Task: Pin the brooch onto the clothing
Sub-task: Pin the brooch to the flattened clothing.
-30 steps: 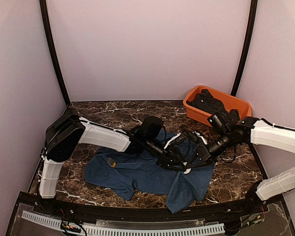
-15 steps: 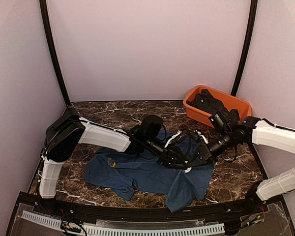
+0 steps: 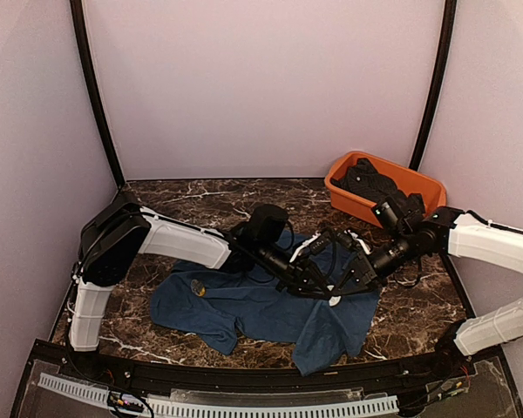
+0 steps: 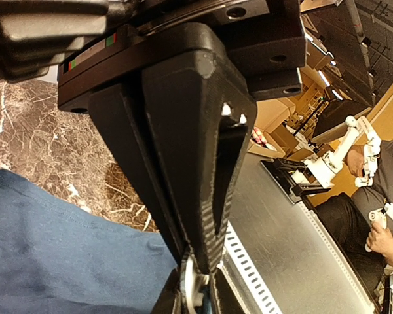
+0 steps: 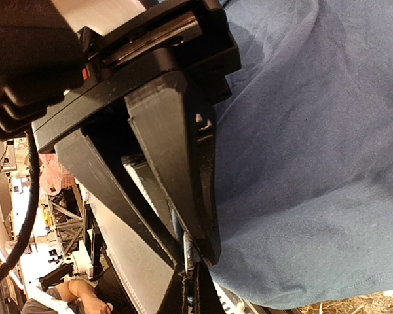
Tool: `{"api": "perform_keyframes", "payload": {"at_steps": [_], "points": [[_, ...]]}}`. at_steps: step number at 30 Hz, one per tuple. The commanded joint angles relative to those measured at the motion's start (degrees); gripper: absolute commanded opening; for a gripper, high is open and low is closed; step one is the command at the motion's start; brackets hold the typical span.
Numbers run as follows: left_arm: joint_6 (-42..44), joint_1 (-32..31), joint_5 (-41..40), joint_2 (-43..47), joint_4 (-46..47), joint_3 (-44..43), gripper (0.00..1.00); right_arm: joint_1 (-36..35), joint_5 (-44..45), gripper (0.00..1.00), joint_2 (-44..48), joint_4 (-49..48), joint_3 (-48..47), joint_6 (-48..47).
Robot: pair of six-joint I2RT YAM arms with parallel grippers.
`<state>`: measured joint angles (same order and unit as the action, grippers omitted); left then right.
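Lying rumpled across the middle of the dark marble desk (image 3: 183, 205), the navy T-shirt (image 3: 244, 306) sits beneath both arms. The left pincer (image 4: 195, 278) and right pincer (image 5: 188, 252) meet tip to tip above its right half, both pressed together on a small pale piece (image 3: 333, 302) too small to identify. An orange tub (image 3: 342, 197) stands far right.

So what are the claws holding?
The left claw pinches a small silvery thing, probably the brooch, right at its tips. The right claw is shut on a thin pale sliver; which part, I can't tell.

Matt cloth T-shirt (image 3: 244, 306), glossy marble table (image 3: 200, 196)
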<state>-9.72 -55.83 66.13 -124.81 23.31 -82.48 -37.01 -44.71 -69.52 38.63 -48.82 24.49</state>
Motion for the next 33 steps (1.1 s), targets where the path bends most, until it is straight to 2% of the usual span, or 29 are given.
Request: {"api": "perform_keyframes", "payload": {"at_steps": [1,14,21,27,33], "points": [[3.6,0.5,-5.9,0.5,-5.5,0.2,0.12,-0.2,-4.2,0.00,1.1,-2.3,-0.6,1.5],[5.0,0.5,-4.6,0.6,-7.1,0.0,0.14,-0.1,-3.4,0.00,0.5,-1.7,-0.5,0.7],[2.0,1.1,-3.9,1.4,-2.6,1.5,0.29,-0.1,-2.6,0.00,0.6,-1.3,-0.3,0.6],[1.7,1.6,-3.9,2.1,-2.1,2.4,0.34,-0.1,-2.3,0.00,0.5,-1.2,-0.4,0.6],[0.2,2.2,-4.5,3.2,0.0,3.7,0.45,-0.1,-1.1,0.00,0.4,-0.6,-0.5,0.4]]}}
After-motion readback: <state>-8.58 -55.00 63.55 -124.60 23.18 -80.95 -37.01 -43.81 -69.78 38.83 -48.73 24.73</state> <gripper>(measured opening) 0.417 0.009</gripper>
